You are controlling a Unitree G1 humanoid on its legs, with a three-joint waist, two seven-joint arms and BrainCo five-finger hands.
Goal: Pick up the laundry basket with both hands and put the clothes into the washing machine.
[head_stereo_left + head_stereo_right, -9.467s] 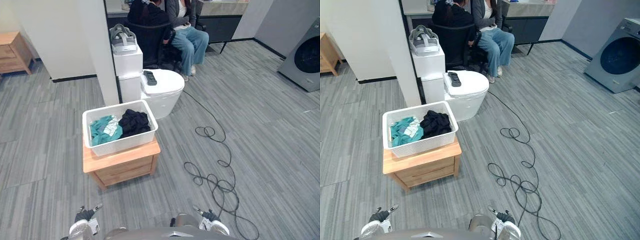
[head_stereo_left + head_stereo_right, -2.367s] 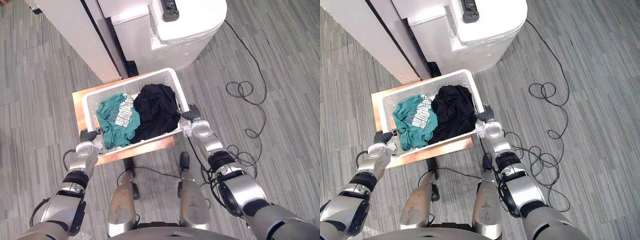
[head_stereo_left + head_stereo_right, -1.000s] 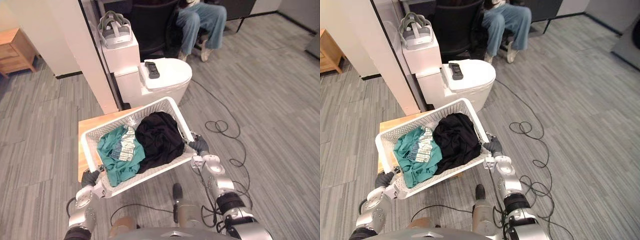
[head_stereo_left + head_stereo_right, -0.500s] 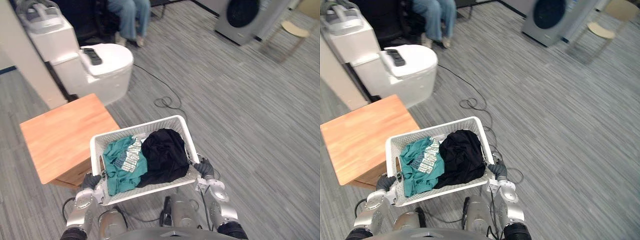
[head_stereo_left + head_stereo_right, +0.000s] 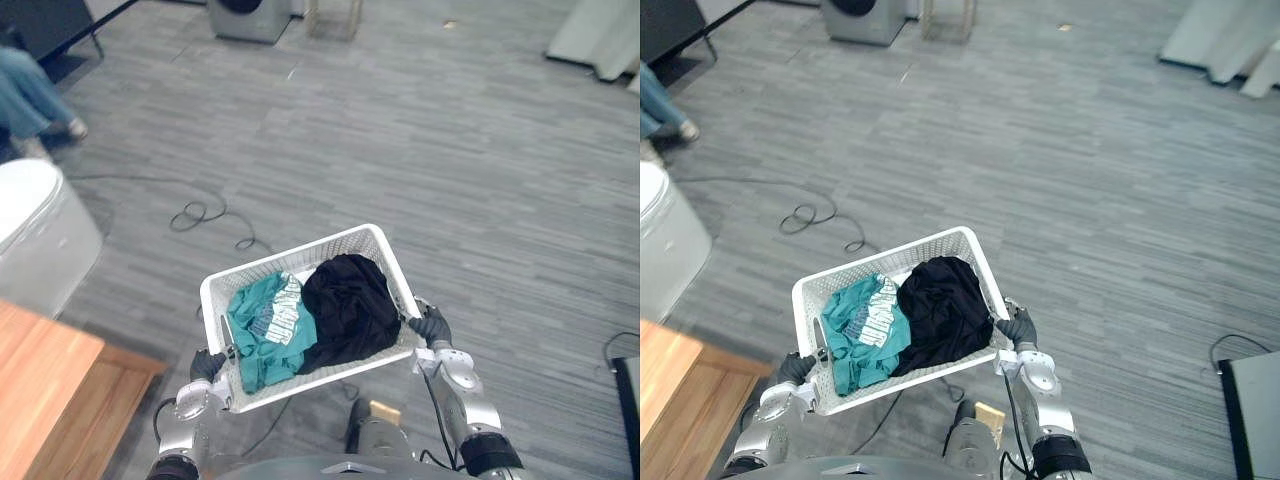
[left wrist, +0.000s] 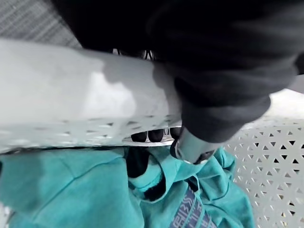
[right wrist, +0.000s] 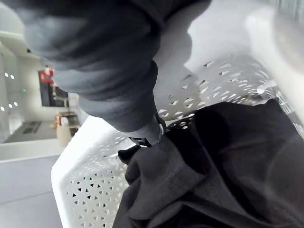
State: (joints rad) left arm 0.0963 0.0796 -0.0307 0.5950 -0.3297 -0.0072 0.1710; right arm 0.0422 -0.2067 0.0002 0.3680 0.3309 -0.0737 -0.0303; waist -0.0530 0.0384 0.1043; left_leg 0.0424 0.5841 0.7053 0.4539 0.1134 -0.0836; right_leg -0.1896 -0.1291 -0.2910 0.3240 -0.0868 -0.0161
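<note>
The laundry basket was white, its walls pierced in a small triangle lattice. The teal garment carried pale grey lettering; the other garment was plain black. The floor ran in streaky grey planks. At 8 o'clock the cabinet was orange-brown wood. At 12 o'clock the washing machine was grey with a dark door.

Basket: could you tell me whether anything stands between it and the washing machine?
Nothing upright does. The basket, gripped by the left hand and right hand, has grey floor ahead up to the washing machine; only a black cable lies looped on that floor, slightly left of the line.
</note>
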